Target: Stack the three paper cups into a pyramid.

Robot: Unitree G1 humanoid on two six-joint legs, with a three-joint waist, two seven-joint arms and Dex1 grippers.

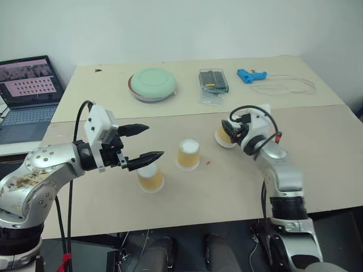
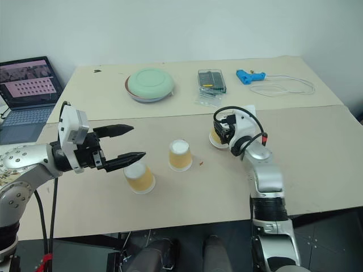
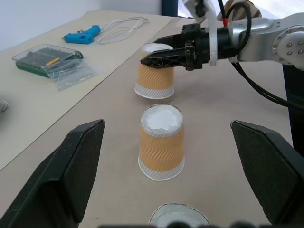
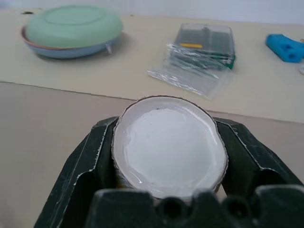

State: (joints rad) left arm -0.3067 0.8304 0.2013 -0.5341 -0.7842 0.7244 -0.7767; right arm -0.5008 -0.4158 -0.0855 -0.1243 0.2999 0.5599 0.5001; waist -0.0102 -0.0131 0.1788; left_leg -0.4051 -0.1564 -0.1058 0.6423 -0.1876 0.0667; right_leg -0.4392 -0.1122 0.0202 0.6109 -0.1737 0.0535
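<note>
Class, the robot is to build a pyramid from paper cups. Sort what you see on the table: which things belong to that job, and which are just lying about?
Belong to the job:
- cup held in the right gripper, cup
- middle cup
- cup by the left gripper, cup

Just lying about:
- pale green bowl
- clear box
- blue tool with white cord
- laptop

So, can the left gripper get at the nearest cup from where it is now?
Probably yes. The left gripper is open, and the nearest cup stands upside down just below its fingertips, apart from the middle cup, with nothing between them.
</note>
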